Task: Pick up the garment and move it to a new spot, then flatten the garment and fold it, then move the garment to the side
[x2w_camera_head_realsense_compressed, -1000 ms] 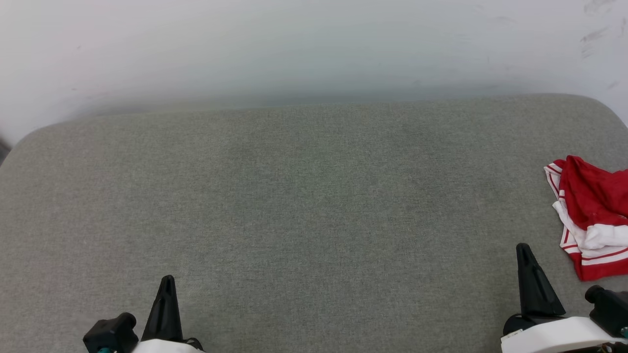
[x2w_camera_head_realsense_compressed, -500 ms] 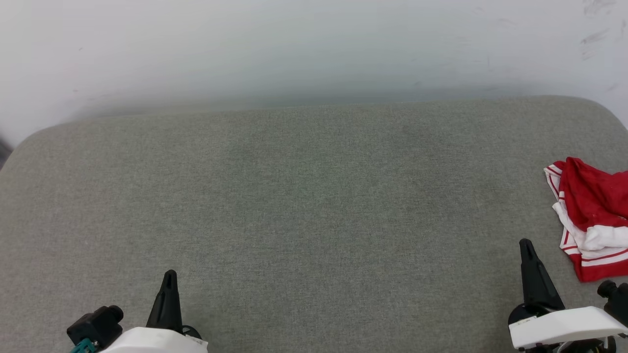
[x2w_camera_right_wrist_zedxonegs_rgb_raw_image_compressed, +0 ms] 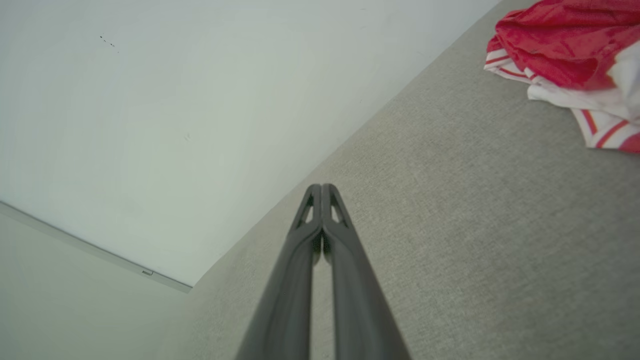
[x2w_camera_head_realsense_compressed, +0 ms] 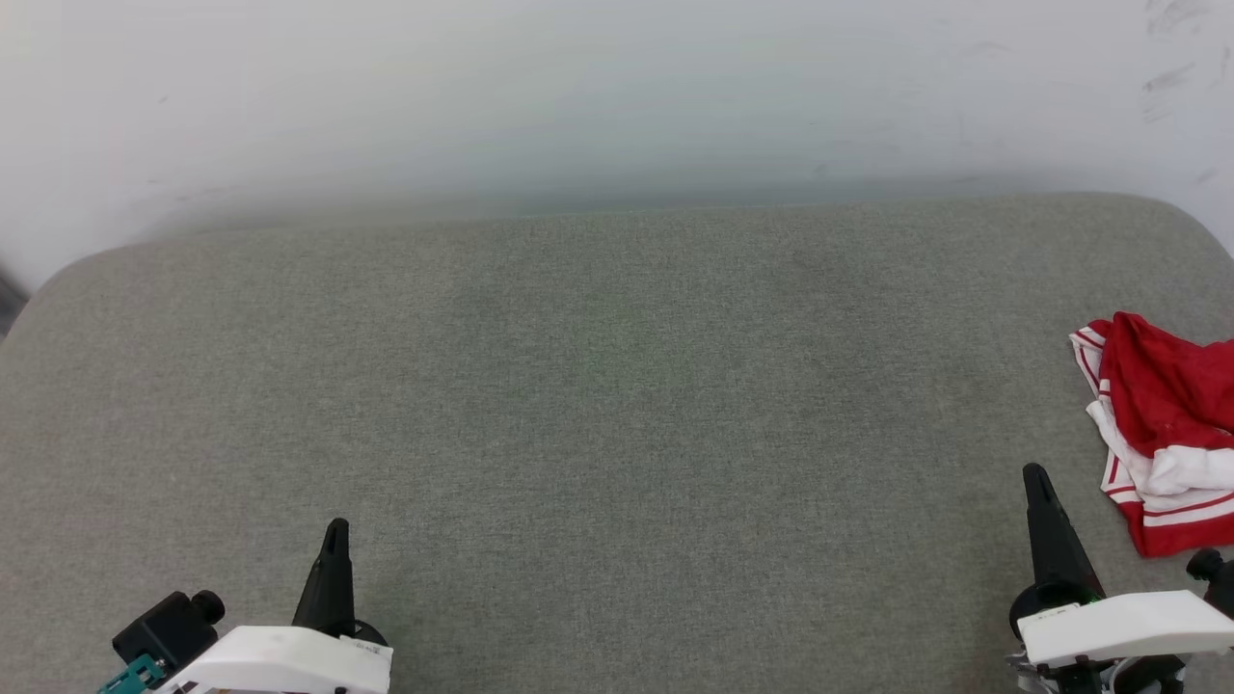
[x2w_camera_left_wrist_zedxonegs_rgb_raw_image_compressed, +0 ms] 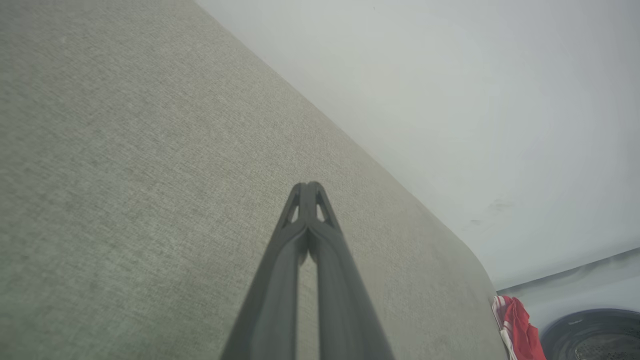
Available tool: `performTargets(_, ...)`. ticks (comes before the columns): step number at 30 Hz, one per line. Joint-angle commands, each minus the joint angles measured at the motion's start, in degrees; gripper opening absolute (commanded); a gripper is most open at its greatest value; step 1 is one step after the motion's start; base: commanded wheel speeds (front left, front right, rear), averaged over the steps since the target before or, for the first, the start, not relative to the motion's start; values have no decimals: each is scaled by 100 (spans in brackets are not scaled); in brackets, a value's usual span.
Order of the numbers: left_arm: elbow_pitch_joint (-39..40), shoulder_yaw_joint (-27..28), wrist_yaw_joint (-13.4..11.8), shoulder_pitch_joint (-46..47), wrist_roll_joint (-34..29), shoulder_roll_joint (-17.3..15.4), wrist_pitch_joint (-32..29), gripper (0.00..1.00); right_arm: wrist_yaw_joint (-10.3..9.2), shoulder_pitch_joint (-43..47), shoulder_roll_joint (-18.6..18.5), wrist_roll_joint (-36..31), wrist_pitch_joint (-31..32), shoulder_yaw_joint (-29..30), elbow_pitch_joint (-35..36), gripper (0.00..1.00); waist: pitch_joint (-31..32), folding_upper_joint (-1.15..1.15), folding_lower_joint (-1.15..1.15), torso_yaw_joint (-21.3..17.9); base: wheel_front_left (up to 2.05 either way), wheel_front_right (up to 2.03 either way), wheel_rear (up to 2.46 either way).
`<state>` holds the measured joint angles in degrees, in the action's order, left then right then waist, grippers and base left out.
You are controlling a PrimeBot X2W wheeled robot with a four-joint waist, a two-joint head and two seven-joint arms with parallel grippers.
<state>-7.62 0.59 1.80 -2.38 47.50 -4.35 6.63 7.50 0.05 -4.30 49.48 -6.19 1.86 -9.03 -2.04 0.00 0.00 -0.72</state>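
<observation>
Grey upholstered surface (x2w_camera_head_realsense_compressed: 617,405) carries the garment (x2w_camera_head_realsense_compressed: 1162,395) crumpled ahead and right of the right gripper (x2w_camera_head_realsense_compressed: 1036,474), jaws clenched empty like those of the left gripper (x2w_camera_head_realsense_compressed: 335,528); cloth looks soft, light, limp, best pinched at a raised red fold.

We see the shirt (x2w_camera_head_realsense_compressed: 1166,414) crumpled near the desk's (x2w_camera_head_realsense_compressed: 617,386) right edge, cut off by the picture's side, its front hidden in its own folds. Past the desk's corner a dark round object (x2w_camera_left_wrist_zedxonegs_rgb_raw_image_compressed: 595,332) is cropped, and we cannot identify it.
</observation>
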Motion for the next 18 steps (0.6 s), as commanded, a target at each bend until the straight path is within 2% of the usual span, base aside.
performTargets(1,33,25,42,132,191,-32,-40,0,0,-156,-54,193,39,22,38,0,3,0,0,1,0,0,0)
performTargets(18,-141,101,191,336,1433,-47,-325,0,0,-296,-50,1365,328,80,-104,0,41,0,0,16,0,0,0)
